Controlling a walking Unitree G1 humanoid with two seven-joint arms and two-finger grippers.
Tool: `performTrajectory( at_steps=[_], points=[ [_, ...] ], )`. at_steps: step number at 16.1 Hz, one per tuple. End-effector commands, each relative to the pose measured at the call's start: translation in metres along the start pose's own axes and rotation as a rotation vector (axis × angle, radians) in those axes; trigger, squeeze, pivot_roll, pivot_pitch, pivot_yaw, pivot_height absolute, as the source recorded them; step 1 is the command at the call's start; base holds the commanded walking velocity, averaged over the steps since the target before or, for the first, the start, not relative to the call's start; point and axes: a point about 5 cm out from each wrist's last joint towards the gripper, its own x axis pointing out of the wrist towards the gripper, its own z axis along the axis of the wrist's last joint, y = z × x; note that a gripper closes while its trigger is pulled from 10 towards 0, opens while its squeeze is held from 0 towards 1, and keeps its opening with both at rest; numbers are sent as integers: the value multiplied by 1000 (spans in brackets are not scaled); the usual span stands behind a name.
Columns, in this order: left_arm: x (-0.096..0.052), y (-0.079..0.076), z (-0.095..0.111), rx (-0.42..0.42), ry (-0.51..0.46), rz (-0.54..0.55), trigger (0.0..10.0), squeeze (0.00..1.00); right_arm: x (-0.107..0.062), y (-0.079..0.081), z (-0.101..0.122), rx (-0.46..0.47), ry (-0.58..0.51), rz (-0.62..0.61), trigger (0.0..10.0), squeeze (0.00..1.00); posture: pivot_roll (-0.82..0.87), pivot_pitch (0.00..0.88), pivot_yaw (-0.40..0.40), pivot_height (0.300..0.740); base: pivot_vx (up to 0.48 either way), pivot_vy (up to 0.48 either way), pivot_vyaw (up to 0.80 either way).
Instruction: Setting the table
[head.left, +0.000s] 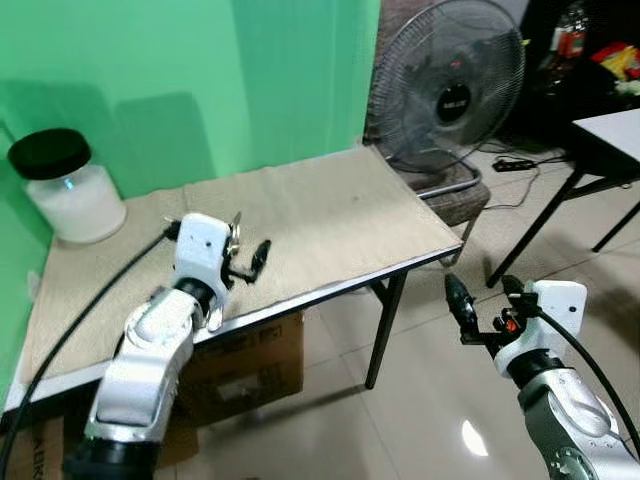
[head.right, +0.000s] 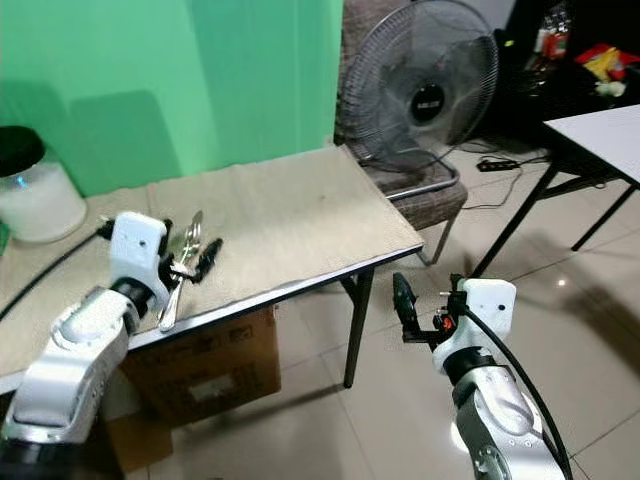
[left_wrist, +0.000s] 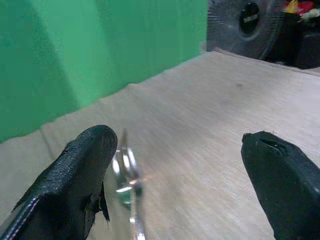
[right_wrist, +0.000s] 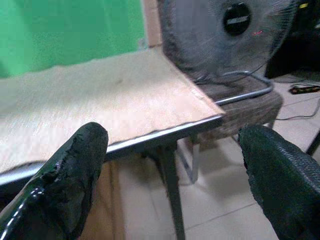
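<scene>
Right tool: right tool (head.left: 485, 300) hung off the counter's front-right corner, above the tiled floor (head.left: 420, 400); its two black fingers (right_wrist: 75, 185) stood wide apart, released, with nothing between them.
Left tool: left tool (head.right: 195, 262) sat over the counter near its front edge, fingers (left_wrist: 75, 175) spread and released; one finger was held well above the cutlery, the other well clear of it.
Cutlery: shiny metal cutlery (head.right: 182, 268), what looked like a spoon and a fork lying side by side, rested on the counter close to the front edge, handles running toward that edge; the near finger did not touch it.
Counter: counter (head.left: 330, 215) was covered by a beige woven cloth with a dark metal rim along the front and thin dark legs; most of the surface toward the right and back lay bare.
Jar: white jar (head.left: 68, 190) with a black lid stood at the back-left corner against the green wall (head.left: 200, 70), well apart from the cutlery.
Under the counter: cardboard box (head.left: 250, 365) sat on the floor below the front edge.
Right side: standing fan (head.left: 450, 90) stood just beyond the counter's far right end; second table (head.left: 610, 135) stood farther right, with open floor between.
</scene>
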Motion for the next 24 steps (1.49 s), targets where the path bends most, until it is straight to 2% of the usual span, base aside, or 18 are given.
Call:
performTrajectory(
  at_steps=[1, 2, 3, 4, 5, 6, 7, 9, 10, 13, 20, 24],
  points=[
    [2, 11, -3, 10, 45, 19, 10000, 1000, 3, 3, 2, -2, 20, 57, 10000, 1000, 17, 0, -38, 740, 0, 0, 0],
    [3, 13, -4, 5, 55, 14, 10000, 1000, 4, 5, 2, -12, 33, 83, 10000, 1000, 18, 0, -40, 740, 0, 0, 0],
    [6, 22, -9, 16, 116, 16, 10000, 639, 4, 13, 4, -36, 60, 189, 10000, 1000, 18, 0, -39, 740, 0, 0, 0],
    [8, 29, -10, 3, 148, 13, 10000, 0, 4, 18, 6, -56, 76, 274, 10000, 871, 22, 0, -41, 740, 0, 0, 0],
    [11, 31, -9, -28, 159, -13, 10000, 0, 5, 19, 8, -66, 88, 306, 10000, 0, 22, 0, -41, 740, 0, 0, 0],
    [13, 31, -10, -49, 176, -63, 10000, 0, 6, 19, 7, -74, 104, 326, 10000, 0, 22, 0, -40, 740, 0, 0, 0],
    [15, 32, -14, -26, 203, -90, 7098, 0, 5, 22, 5, -90, 122, 363, 10000, 0, 22, 0, -44, 740, 0, 0, 0],
    [17, 32, -19, -21, 250, -130, 3098, 0, -1, 30, 11, -105, 134, 450, 10000, 0, 18, 0, -46, 740, 0, 0, 0],
    [16, 32, -22, -25, 263, -142, 0, 0, -4, 32, 12, -110, 137, 472, 10000, 0, 14, 0, -45, 740, 0, 0, 0],
    [24, 34, -33, -21, 301, -164, 0, 0, -6, 32, 9, -133, 157, 477, 10000, 0, -2, 0, -40, 740, 0, 0, 0],
    [48, 39, -35, -19, 327, -164, 0, 0, -19, 33, 7, -145, 177, 444, 10000, 0, -53, 0, -5, 740, 0, 0, 0],
    [51, 40, -40, -27, 353, -160, 0, 0, -21, 36, 7, -147, 180, 444, 10000, 0, -57, 0, -3, 740, 0, 0, 0]
  ],
)
